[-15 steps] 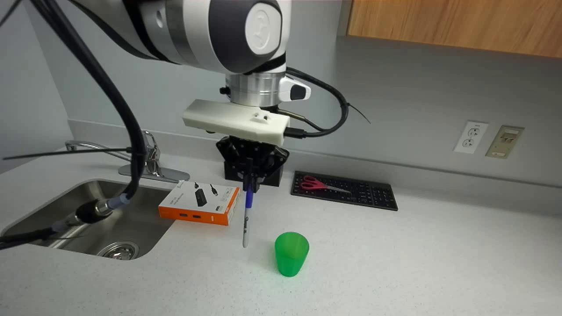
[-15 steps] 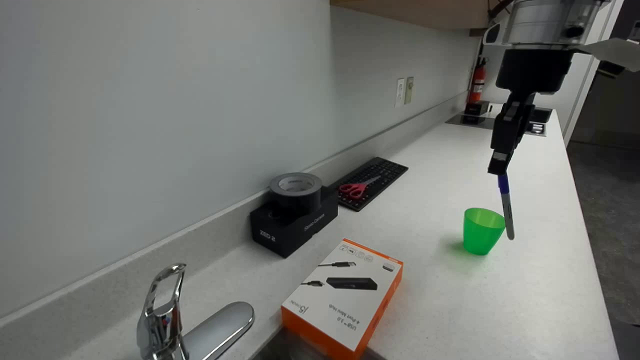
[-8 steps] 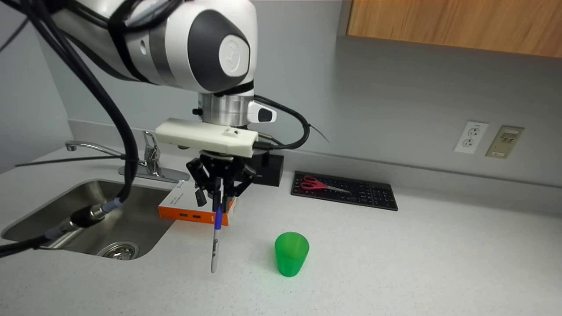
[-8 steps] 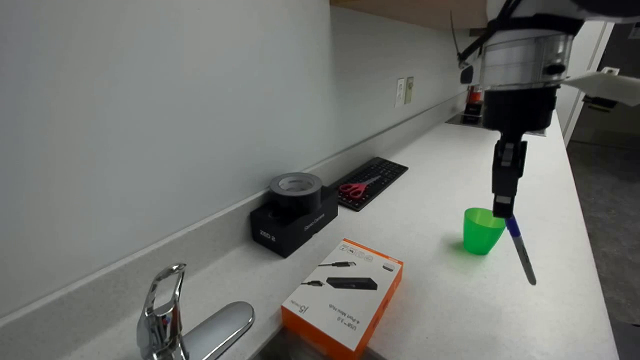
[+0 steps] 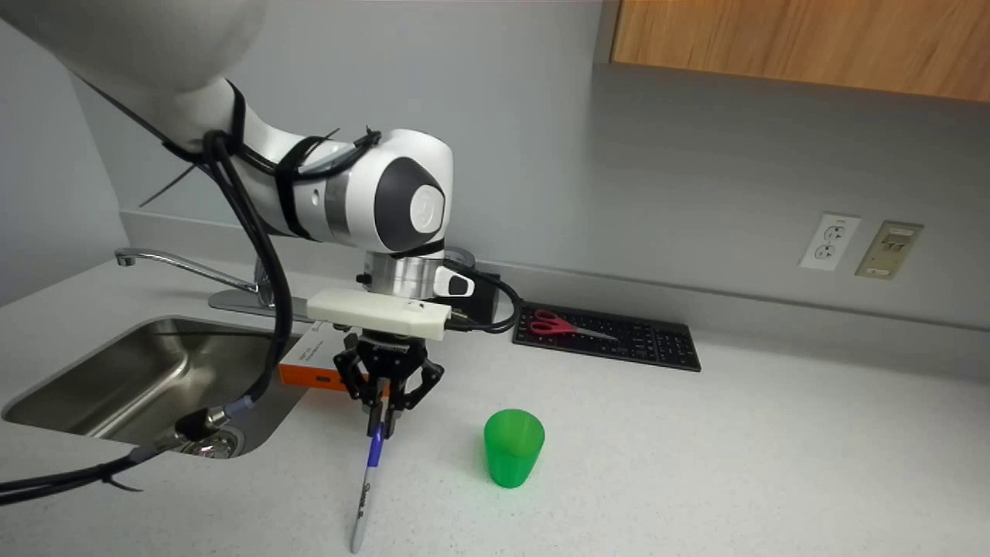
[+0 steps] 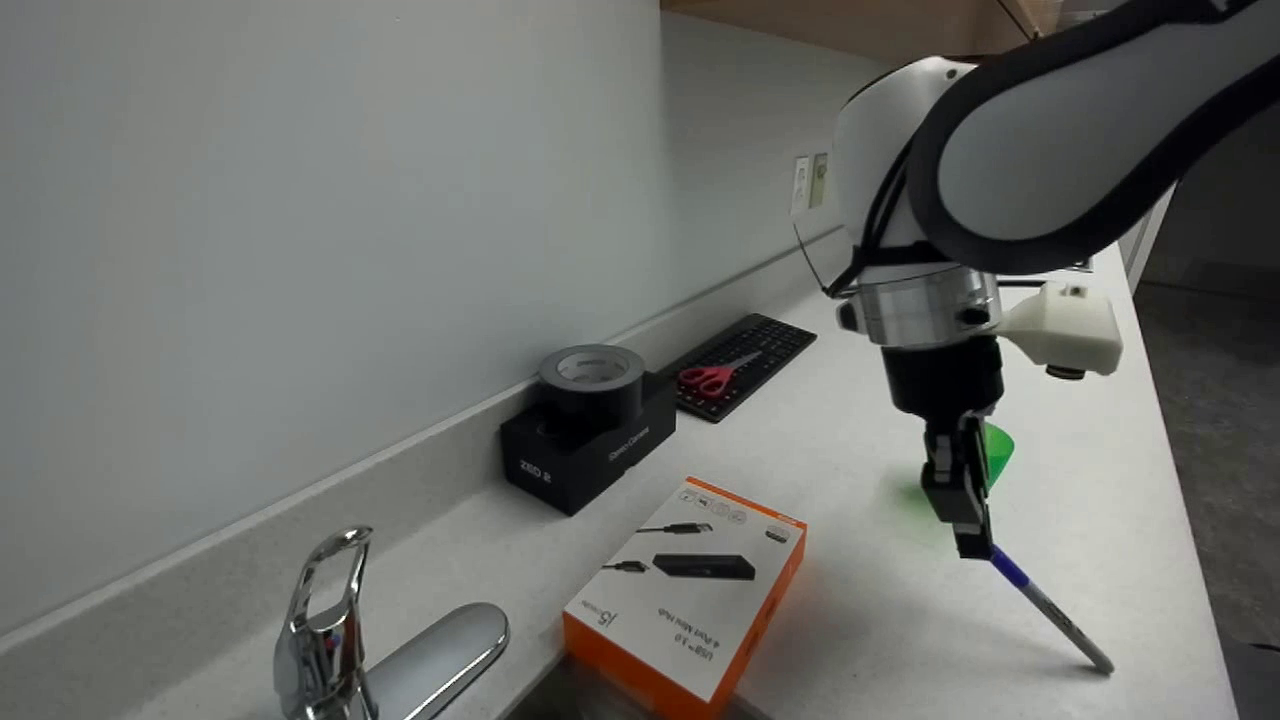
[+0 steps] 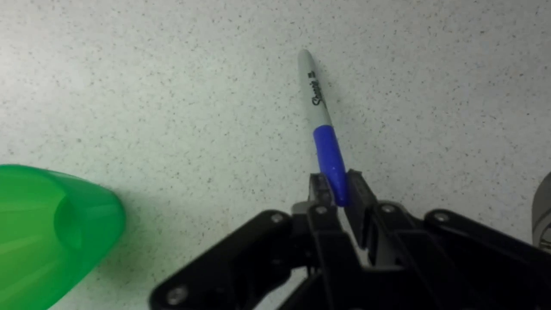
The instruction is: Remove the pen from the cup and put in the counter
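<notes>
In an exterior view, your counter spreads beneath the fingers, the sink to their left. Your gripper is drawn nearly together. The orange-and-white box lies behind the fingers; the green cup stands upright to their right, apart. Pinched between them by its blue cap, your pen slants downward; you cannot tell if it touches the counter.
</notes>
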You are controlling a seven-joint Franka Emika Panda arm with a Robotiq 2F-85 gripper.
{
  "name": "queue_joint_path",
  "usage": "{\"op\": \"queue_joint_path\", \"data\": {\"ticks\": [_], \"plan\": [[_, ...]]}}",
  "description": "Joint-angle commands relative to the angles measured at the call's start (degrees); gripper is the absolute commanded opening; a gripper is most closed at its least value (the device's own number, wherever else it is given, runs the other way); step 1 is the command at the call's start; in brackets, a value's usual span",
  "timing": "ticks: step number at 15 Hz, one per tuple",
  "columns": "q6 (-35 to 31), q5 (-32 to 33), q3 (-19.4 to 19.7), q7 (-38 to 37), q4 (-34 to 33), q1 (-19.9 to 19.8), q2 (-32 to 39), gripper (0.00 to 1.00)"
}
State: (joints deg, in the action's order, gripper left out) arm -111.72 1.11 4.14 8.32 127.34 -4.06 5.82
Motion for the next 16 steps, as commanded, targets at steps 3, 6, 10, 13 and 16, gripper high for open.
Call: {"op": "queue_joint_path", "data": {"ticks": [3,6,10,13,16], "plan": [[1.34,0.79,-0.22,-1.11,-6.00,-0.01,5.18,0.40],[-0.23,1.73,-0.20,-1.82,-6.40,0.12,5.24,0.56],[-0.66,1.95,-0.16,-2.02,-6.93,0.07,4.92,0.85],[-1.00,2.03,-0.15,-2.31,-7.19,0.10,4.74,1.00],[-1.36,2.12,-0.12,-2.80,-7.42,0.13,4.81,1.00]]}}
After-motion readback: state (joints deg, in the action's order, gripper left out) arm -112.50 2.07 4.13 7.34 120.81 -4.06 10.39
